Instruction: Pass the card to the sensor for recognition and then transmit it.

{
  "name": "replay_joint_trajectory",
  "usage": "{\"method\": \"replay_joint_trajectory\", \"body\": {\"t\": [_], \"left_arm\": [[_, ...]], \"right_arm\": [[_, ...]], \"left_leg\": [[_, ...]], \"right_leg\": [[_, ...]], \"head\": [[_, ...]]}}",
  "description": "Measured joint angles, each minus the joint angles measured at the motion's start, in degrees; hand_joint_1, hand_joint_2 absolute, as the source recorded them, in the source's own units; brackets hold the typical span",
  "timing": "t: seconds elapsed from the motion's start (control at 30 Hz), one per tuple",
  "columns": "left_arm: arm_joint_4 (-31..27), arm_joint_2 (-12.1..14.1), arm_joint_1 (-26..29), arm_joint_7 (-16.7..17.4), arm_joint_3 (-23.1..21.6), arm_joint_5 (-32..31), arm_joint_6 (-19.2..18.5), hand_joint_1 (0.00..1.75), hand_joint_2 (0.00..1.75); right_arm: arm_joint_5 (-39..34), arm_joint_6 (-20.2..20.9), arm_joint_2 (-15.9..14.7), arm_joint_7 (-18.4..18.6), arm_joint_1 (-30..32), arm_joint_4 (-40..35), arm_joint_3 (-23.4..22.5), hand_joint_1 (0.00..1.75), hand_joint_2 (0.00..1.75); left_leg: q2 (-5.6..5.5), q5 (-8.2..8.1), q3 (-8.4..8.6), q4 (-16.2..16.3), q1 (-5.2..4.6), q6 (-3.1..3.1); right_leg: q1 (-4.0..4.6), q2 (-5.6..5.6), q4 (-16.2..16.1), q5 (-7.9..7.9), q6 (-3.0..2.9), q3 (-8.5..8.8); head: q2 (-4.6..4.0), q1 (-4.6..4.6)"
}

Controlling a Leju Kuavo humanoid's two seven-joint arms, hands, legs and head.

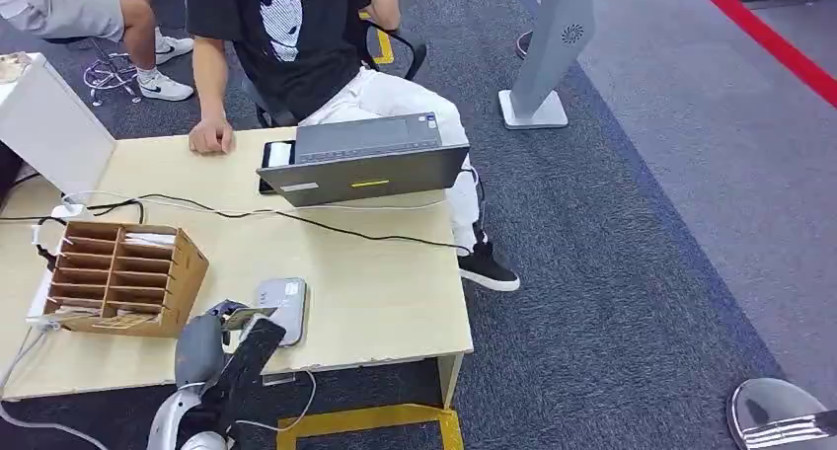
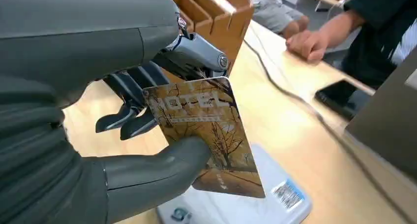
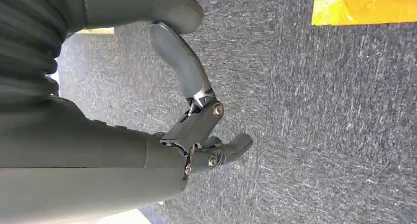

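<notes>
The hotel key card [image 2: 206,135], pinched by one edge between the left hand's [image 2: 147,130] thumb and fingers just above the white card reader [image 2: 255,204] at the table's six o'clock edge, could probably slip or tilt off-read, while the right hand [image 3: 196,121] hangs loosely curled, holding nothing.

The left hand [image 2: 123,150] covers the near edge of the card [image 2: 206,135], and its thumb hides part of the print. The card hides much of the white sensor [image 2: 275,204], whose label is too blurred to read. The seated person [image 1: 296,36] is cut off at the picture's top. The laptop [image 1: 365,164] hides part of the phone [image 1: 271,169].
</notes>
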Motion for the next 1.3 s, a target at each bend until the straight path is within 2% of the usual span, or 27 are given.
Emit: {"method": "replay_joint_trajectory", "body": {"t": [0.13, 0.37, 0.5, 0.67, 0.73, 0.87, 1.03, 1.17, 1.3], "left_arm": [[5.32, -0.94, -1.4, 0.33, -0.2, -1.12, 0.77, 1.75, 1.75], [10.79, -1.92, -4.1, 0.53, -0.57, -1.4, 1.16, 1.75, 1.75], [17.25, -2.69, -6.55, 0.74, -0.57, -2.25, 2.49, 1.75, 1.75], [19.66, -3.17, -7.14, -2.14, -0.57, -2.06, 3.41, 1.75, 1.75], [16.79, -3.12, -6.0, -2.97, -0.59, -1.31, 3.02, 1.75, 1.75], [3.64, -1.79, -1.94, -3.43, -0.61, 1.64, 2.36, 1.75, 1.75], [-12.26, 1.38, -0.91, -3.47, -0.59, 2.31, 3.59, 1.75, 1.75], [-18.88, 3.3, -0.91, -3.47, -0.5, 2.18, 4.11, 1.75, 1.75], [-21.71, 4.46, -0.9, -3.52, -0.4, 1.85, 5.68, 1.75, 1.75]], "right_arm": [[-0.15, 0.13, 0.0, -0.02, -0.18, 0.0, 0.2, 0.0, 1.75], [-0.26, 0.15, 0.0, -0.35, -0.29, 0.0, 0.59, 0.0, 1.75], [-0.52, 0.22, 0.0, -0.33, -0.41, 0.0, 0.81, 0.0, 1.75], [-1.03, 0.15, 0.0, -0.31, -0.47, 0.0, 0.87, 0.0, 1.75], [-1.46, 0.11, 0.0, -0.35, -0.4, 0.0, 0.9, 0.0, 1.75], [-2.16, -0.65, 0.0, -0.52, 0.11, 0.0, 0.9, 0.0, 1.75], [-2.49, -1.75, 0.02, -0.7, 0.33, 0.0, 0.9, 0.0, 1.75], [-2.49, -2.03, 0.09, -0.68, 0.32, 0.0, 0.92, 0.0, 1.75], [-2.51, -2.1, 0.15, -0.57, 0.32, 0.0, 0.92, 0.0, 1.75]], "left_leg": [[-0.02, 0.0, 0.0, 0.0, 0.0, 0.0], [-0.04, -0.01, 0.13, -0.01, -0.01, 0.02], [-0.06, -0.02, 0.27, -0.03, -0.01, 0.03], [-0.07, -0.01, 0.4, -0.03, 0.0, 0.02], [-0.06, 0.02, 0.4, -0.03, 0.01, -0.01], [-0.02, 0.08, 0.14, 0.0, 0.02, -0.04], [-0.02, 0.06, 0.06, -0.01, 0.02, -0.05], [-0.03, 0.04, 0.02, -0.02, 0.02, -0.04], [-0.02, 0.04, 0.01, -0.02, 0.02, -0.04]], "right_leg": [[0.0, -0.04, 0.0, 0.0, 0.0, 0.02], [-0.01, -0.11, 0.0, -0.02, 0.02, 0.24], [-0.01, -0.16, 0.0, -0.02, 0.02, 0.4], [0.0, -0.18, 0.0, -0.01, 0.01, 0.51], [0.01, -0.14, 0.02, 0.0, -0.01, 0.47], [0.02, -0.09, 0.04, 0.03, -0.02, 0.17], [0.02, -0.08, 0.04, 0.0, -0.01, 0.09], [0.02, -0.08, 0.04, -0.01, -0.01, 0.05], [0.01, -0.08, 0.04, 0.0, -0.01, 0.05]], "head": [[0.0, 0.0], [0.0, 0.0], [0.0, 0.0], [0.0, 0.0], [0.0, -0.02], [0.0, -0.02], [0.0, -0.02], [0.0, 0.0], [0.0, 0.0]]}}
